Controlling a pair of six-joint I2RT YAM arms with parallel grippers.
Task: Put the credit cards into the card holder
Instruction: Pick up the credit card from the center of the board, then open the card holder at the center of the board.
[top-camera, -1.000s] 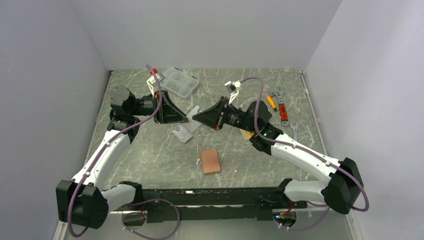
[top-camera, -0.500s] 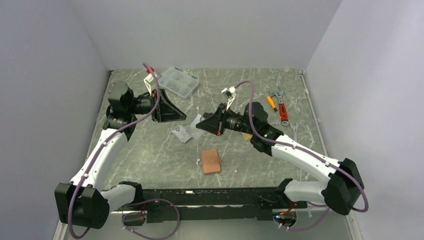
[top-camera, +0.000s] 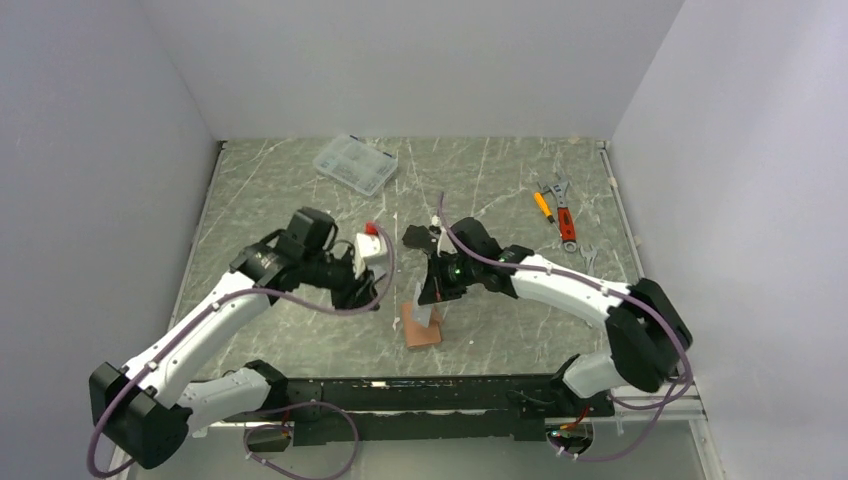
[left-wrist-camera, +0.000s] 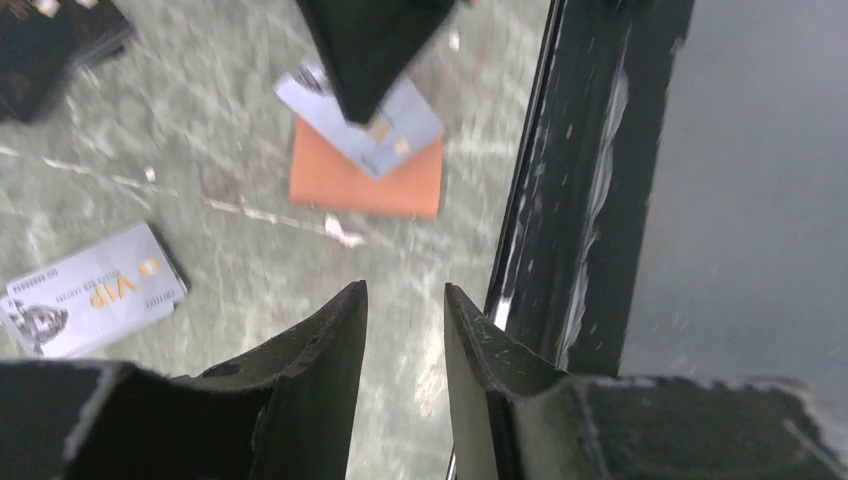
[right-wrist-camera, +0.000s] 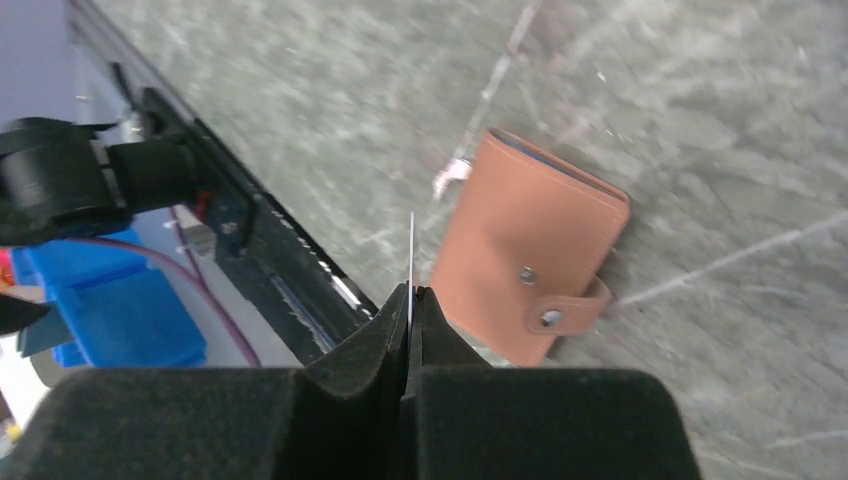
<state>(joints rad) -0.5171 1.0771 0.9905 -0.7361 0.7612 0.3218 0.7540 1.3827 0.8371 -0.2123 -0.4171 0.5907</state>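
Note:
The pinkish-brown card holder lies flat near the table's front edge, tab unsnapped. My right gripper is shut on a grey card and holds it on edge just above the holder's left side; the card shows edge-on between the pads in the right wrist view. My left gripper is open and empty, left of the holder, pointing at it. A silver VIP card lies on the table beside the left gripper. The orange-gold card is hidden.
The black front rail runs close in front of the holder. A clear compartment box stands at the back. Wrenches and a screwdriver lie at the right. A dark flat thing lies at the left wrist view's top-left edge.
Both grippers have moved from the middle of the table toward the front. The right gripper carried the grey card down over the holder. The left gripper swung round beside the holder.

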